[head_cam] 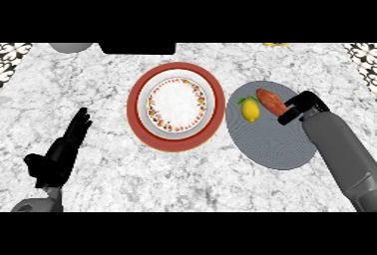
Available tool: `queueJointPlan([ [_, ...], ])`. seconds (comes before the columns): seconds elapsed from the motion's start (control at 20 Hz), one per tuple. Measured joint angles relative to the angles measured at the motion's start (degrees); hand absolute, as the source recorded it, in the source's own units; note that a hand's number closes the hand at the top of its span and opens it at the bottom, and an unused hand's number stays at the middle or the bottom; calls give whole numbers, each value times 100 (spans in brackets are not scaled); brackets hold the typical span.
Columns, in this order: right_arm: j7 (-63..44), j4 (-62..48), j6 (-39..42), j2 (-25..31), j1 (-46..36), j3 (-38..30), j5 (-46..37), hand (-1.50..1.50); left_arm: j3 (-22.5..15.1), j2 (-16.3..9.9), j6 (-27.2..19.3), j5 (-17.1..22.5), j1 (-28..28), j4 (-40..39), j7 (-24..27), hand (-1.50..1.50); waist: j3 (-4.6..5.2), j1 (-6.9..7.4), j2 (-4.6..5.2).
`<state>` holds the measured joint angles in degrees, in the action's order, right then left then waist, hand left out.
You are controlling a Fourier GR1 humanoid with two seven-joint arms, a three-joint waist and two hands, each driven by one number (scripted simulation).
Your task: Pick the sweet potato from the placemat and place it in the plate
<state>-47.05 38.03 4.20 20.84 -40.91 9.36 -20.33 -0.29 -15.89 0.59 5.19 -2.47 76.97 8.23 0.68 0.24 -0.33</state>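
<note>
An orange-red sweet potato point(270, 101) lies on the round grey placemat point(273, 144) at the right, with a yellow lemon point(251, 109) just left of it. My right hand point(303, 106) is at the sweet potato's near right end. Its fingers and thumb are spread on either side of that end and have not closed on it. The plate point(175, 142), white with a broad red rim and a fruit pattern, sits in the middle of the counter, left of the placemat. At the lower left my left hand point(60, 152) rests open, fingers straight.
A dark object point(137, 48) and a grey rounded one point(72, 47) stand at the counter's far edge. A small yellow thing point(276, 44) shows at the far right. The marble counter point(95, 84) spreads between my left hand and the plate.
</note>
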Motion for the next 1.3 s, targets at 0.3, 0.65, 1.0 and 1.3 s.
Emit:
queueJointPlan([
  [0.3, 451, -5, -329, -132, 63, 60, -352, 150, 57, 52, -2, -97, -64, -150, 54, 0, -3, -29, -7],
  [0.65, 727, 1825, -1616, -364, 1415, 1108, -1414, 150, 266, -9, -82, -29, 46, -197, -11, 0, -14, -371, -159],
  [1.0, 53, 4166, -2404, -252, 2701, 2086, -2617, 150, 306, -39, -82, -19, 224, -69, -20, 0, -38, -453, -152],
  [1.3, -845, 6522, -2148, 174, 3490, 2596, -3806, 150, 264, 1, -87, -43, 212, 19, -91, 0, -46, -385, -103],
])
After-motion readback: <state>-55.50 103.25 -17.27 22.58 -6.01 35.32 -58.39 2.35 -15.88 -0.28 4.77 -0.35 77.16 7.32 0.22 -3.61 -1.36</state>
